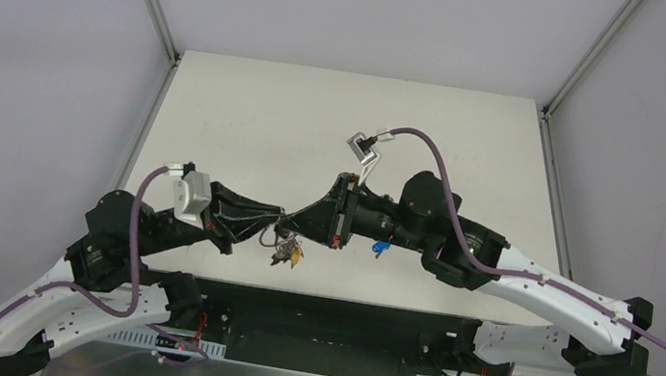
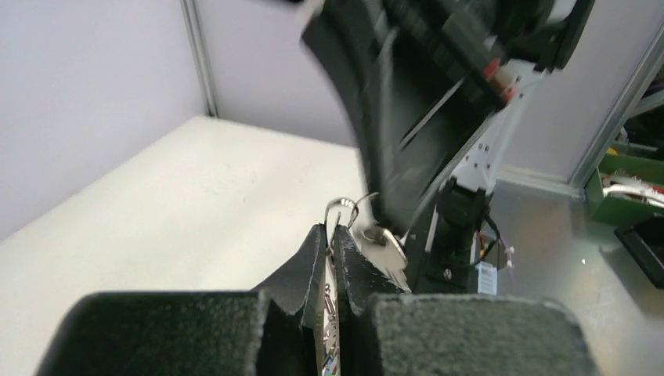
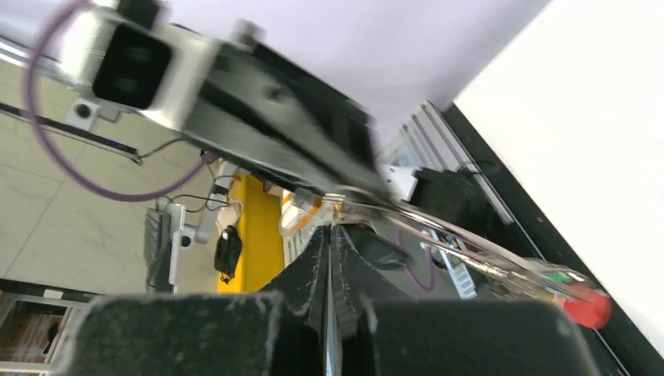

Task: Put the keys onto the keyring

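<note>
1. White table, pale grey walls on three sides; both my arms meet high above the table.
2. Left gripper: jaws closed, pinching the keyring. Its wire loop stands just above my fingertips, and metal runs down between the pads.
3. Right gripper: jaws closed, tip to tip with the left one. I cannot tell whether anything is pinched.
4. Left wrist view only: silver key just beside my left fingers, under the right gripper's tip. Its head is hidden.
5. Right wrist view only: blurred silver blades reach out to the right, ending in a green cap and a red cap.
6. Top view only: bunch of keys hanging below the meeting fingertips, one with yellow on it. The blue-capped key lies on the table, apart from the ring, beneath my right wrist.
7. Surface: black strip along the table's near edge; purple cables loop over both arms.
8. Room: the left wrist view shows a green bin off the table's side. The right wrist view shows tiled floor below.
</note>
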